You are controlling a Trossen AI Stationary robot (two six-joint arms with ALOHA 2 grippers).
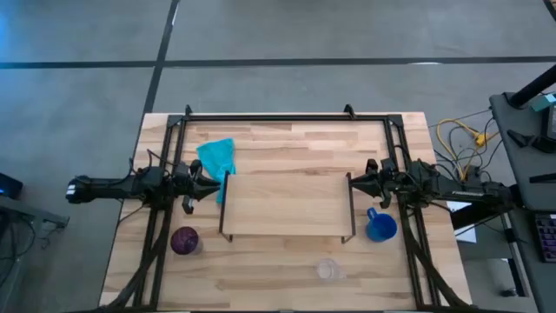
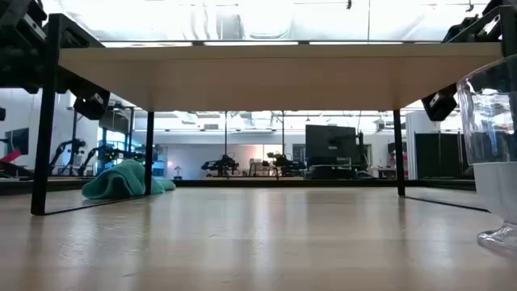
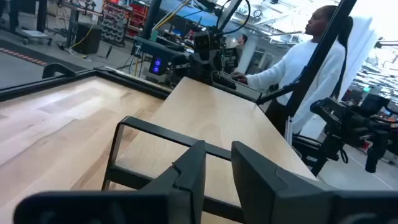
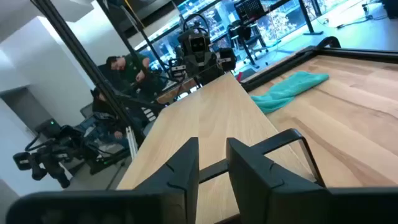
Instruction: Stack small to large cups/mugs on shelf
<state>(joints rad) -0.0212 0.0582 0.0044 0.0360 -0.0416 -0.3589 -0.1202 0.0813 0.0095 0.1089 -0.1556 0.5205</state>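
The shelf (image 1: 287, 204), a low light-wood board on black wire legs, stands mid-table. The purple cup (image 1: 184, 241) stands upright on the table near the shelf's left near corner. The blue mug (image 1: 380, 226) sits on the table beside its right end. The clear glass cup (image 1: 327, 269) stands nearer the table's near edge and looms close in the low view (image 2: 493, 153). My left gripper (image 1: 217, 186) hovers at the shelf's left end, open, holding nothing (image 3: 217, 149). My right gripper (image 1: 352, 183) hovers at the right end, open and empty (image 4: 213, 146).
A teal cloth (image 1: 217, 156) lies crumpled on the table by the shelf's far left corner. A black frame (image 1: 287, 116) runs around the tabletop. People sit at benches beyond the table (image 3: 305, 59). Bare wood lies between the shelf and the near edge.
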